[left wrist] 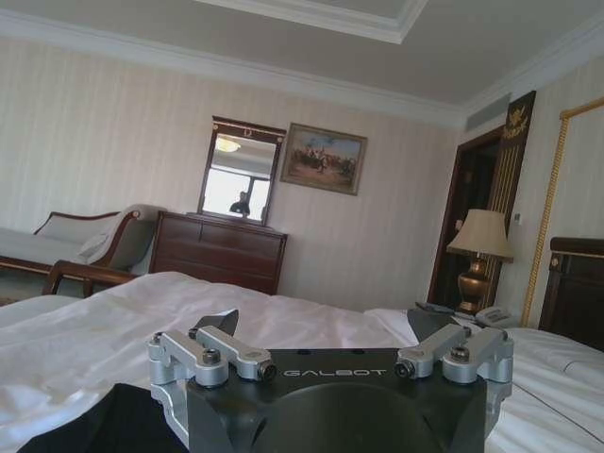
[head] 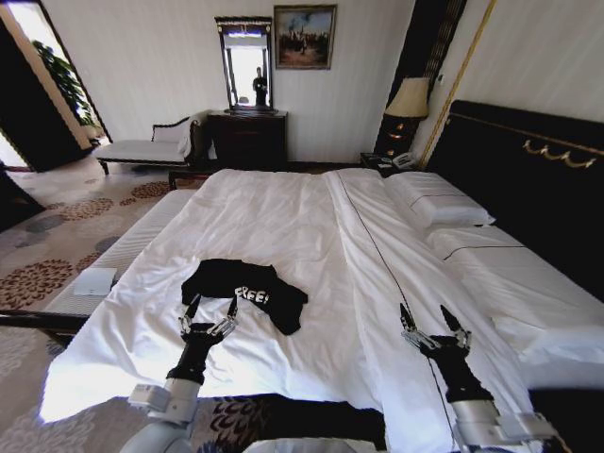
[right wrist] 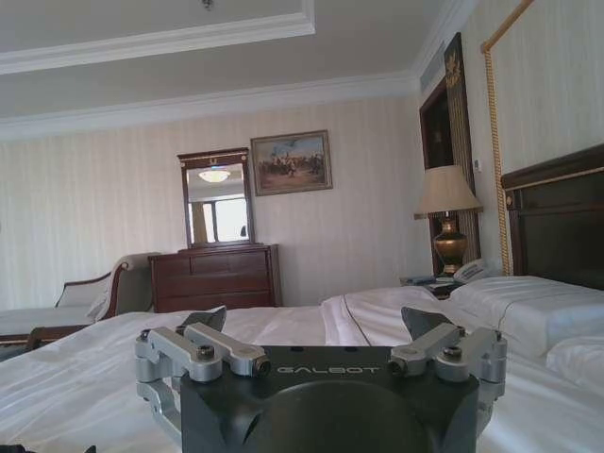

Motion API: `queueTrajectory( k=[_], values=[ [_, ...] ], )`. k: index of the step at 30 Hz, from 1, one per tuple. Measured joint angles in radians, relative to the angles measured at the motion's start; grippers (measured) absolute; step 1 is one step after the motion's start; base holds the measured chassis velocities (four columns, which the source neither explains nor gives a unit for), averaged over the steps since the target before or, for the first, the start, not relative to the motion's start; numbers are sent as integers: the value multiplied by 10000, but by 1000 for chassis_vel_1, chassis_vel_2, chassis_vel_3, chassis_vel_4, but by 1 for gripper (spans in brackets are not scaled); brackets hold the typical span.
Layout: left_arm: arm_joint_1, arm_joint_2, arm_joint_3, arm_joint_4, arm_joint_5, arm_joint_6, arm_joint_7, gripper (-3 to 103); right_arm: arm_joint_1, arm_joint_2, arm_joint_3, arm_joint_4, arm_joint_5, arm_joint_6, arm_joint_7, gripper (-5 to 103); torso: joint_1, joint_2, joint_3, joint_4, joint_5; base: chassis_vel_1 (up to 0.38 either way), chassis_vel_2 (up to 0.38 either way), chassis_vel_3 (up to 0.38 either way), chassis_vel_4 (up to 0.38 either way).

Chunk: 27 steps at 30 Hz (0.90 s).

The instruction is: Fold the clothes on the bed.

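Observation:
The clothes are one black T-shirt [head: 243,286] with white lettering, lying crumpled on the white sheet of the bed [head: 283,212], near its foot on the left. My left gripper [head: 213,305] is open, hovering at the shirt's near edge with its fingertips pointing at it. In the left wrist view the left gripper [left wrist: 326,326] has its jaws spread, with black shirt fabric [left wrist: 94,429] just below it. My right gripper [head: 424,313] is open above bare sheet, well to the right of the shirt. The right wrist view shows the right gripper [right wrist: 316,321] holding nothing.
A tall dark headboard [head: 528,175] and white pillows [head: 439,203] run along the bed's right side. A white-cushioned bench [head: 123,250] stands along its left side. Beyond the bed are a chaise [head: 142,148], a dark dresser [head: 247,139] and a lamp [head: 408,99].

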Motion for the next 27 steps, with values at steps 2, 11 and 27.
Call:
queueTrajectory(
  k=[2,11,27],
  values=[
    [-1,3,-4,17,-1,-24,-10,100,-54,139,-38,0,-182,57,-62,100,0,0,0,0,0,0,0,0,0],
    [-42,20,-3,134,7,-140,-131,100,-82,453,-135,-82,-628,189,-146,100,0,0,0,0,-1,0,0,0,0],
    [-118,8,12,302,-32,-237,-222,100,2,764,-195,-153,-704,349,-239,100,0,0,0,-1,0,0,0,0,0]
  ],
)
